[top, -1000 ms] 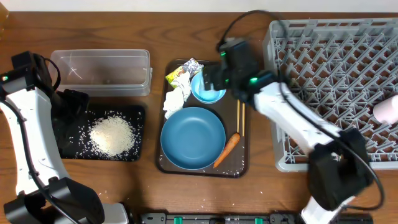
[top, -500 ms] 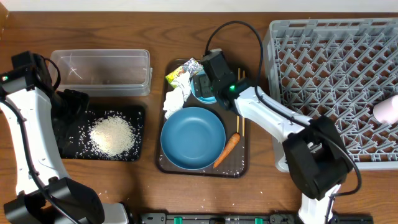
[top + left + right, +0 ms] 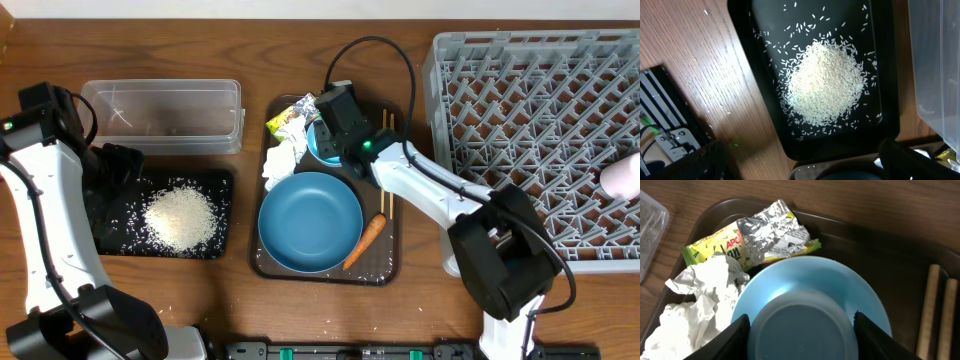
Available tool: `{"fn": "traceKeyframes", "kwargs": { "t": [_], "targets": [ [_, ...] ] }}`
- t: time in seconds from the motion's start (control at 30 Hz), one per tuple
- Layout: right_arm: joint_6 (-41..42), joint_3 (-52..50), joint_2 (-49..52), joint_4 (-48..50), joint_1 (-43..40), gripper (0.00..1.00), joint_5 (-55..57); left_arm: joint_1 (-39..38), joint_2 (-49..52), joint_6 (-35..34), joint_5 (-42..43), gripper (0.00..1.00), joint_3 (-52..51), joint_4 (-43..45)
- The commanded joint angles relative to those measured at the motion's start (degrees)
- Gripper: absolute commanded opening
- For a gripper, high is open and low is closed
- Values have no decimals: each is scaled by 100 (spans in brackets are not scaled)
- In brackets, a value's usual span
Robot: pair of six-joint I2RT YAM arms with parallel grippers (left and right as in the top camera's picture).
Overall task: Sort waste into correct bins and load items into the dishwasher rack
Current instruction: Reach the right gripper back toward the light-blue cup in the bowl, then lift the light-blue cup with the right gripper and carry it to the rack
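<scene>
Straddling the cup in the bowl (image 3: pixel 810 280) at the brown tray's (image 3: pixel 880 245) 12 o'clock end, the right gripper (image 3: pixel 800 325) has its jaws half apart; I cannot tell whether they press yet. The bowl looks light, rigid and slick, probably best pinched across its rim. Its 6 o'clock rim is cut off, and the tissue (image 3: pixel 705 290) crowds its 9 o'clock side.

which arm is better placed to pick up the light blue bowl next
Right. The right gripper sits directly over the light blue bowl on the brown tray, jaws either side of the cup in it. The left gripper hangs over the rice in the black tray, well away.
</scene>
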Motion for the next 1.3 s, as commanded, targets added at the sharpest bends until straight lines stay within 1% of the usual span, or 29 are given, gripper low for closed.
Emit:
{"fn": "traceKeyframes", "kwargs": {
  "t": [0.0,0.07,0.17,0.27,0.4,0.5,0.63,0.77,0.87,1.0,1.03,1.07,1.1,1.13,1.2,1.23,1.27],
  "targets": [
    [33,146,-695,-44,-120,45,85,20,55,-52,-31,99,50,-17],
    [33,146,-1056,-105,-254,42,144,20,55,-52,-31,99,50,-17],
    [22,146,-1672,-243,-564,42,284,20,55,-52,-31,99,50,-17],
    [-166,146,-2306,-361,-1038,42,450,20,55,-52,-31,99,50,-17],
    [-527,146,-3021,-544,-2026,43,645,20,55,-52,-31,99,50,-17],
    [-750,146,-3322,-798,-3056,43,678,20,55,-52,-31,99,50,-17],
    [-852,140,-3307,-1137,-4299,42,632,20,55,-52,-31,99,50,-17],
    [-1104,138,-2933,-1344,-5309,43,57,20,55,-52,-31,99,50,-17],
    [-1106,138,-2557,-1473,-5722,43,-35,20,55,-52,-31,99,50,-17],
    [-1108,138,-2061,-1458,-6019,46,-37,20,55,-52,-31,99,50,-17],
    [-1108,138,-1965,-1456,-6061,47,-39,20,55,-52,-31,99,50,-17],
    [-1110,138,-1888,-1456,-6087,51,-55,20,55,-52,-31,99,50,-17],
    [-1113,138,-1834,-1460,-6098,58,-81,20,55,-52,-31,99,50,-17],
    [-1113,138,-1792,-1469,-6102,71,-94,20,55,-52,-31,99,50,-15],
    [-1115,138,-1779,-1471,-6100,87,-127,20,55,-52,-31,99,50,-17],
    [-1117,140,-1788,-1469,-6100,91,-173,20,55,-52,-31,99,50,-15],
    [-1115,142,-1840,-1469,-6102,91,-260,20,55,-52,-31,99,50,-17]
  ]
}}
